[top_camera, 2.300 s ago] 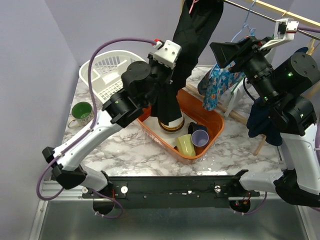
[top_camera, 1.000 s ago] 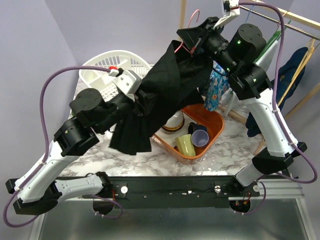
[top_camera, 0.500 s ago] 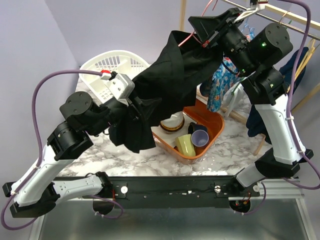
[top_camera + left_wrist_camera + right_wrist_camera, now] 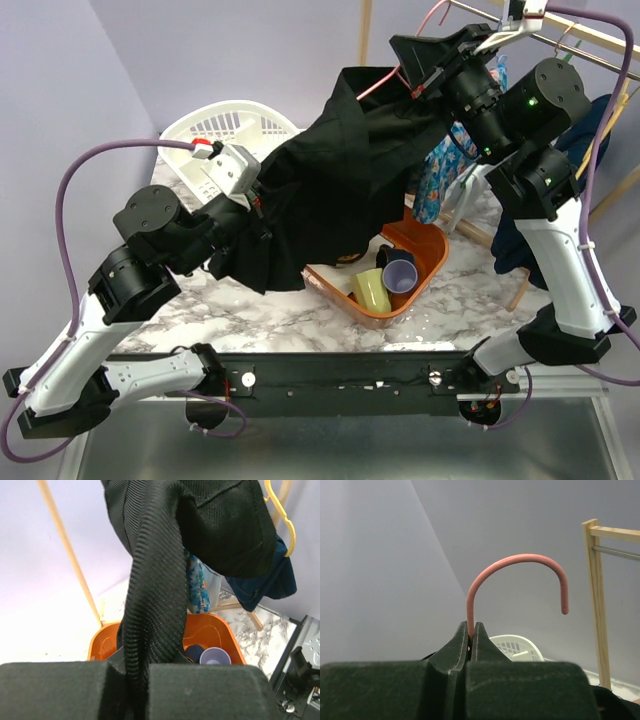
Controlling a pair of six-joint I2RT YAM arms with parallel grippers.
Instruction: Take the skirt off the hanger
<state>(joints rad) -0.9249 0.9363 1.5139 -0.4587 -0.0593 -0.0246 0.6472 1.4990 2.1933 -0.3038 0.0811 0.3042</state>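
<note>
A: Starting from above: where to look for the skirt?

B: Up in the air, black, stretched slantwise between the two arms. Hanging over the marbled table and partly over an orange tub. Hooked at its upper end on a pink hanger, bunched at its lower end in the left gripper.

A: And the right gripper?

B: Raised high near the wooden rack, clamped on the hanger. Down in the tub, a green cup and a purple cup side by side. Behind the left arm, a white basket. By the rack, a patterned cloth and a dark blue cloth.

A: Moving to the left wrist?

B: Pinching a thick fold of the skirt between fingers pressed together, with the fold rising straight up out of the pinch. Beyond it, the tub with the purple cup, then the patterned cloth and the dark blue cloth, with a yellow hanger just above.

A: Right wrist?

B: Squeezing the stem of the hanger between tight fingers, just under the hook curving over to the right. Low behind, the basket; at the right edge, a post of the rack.
</note>
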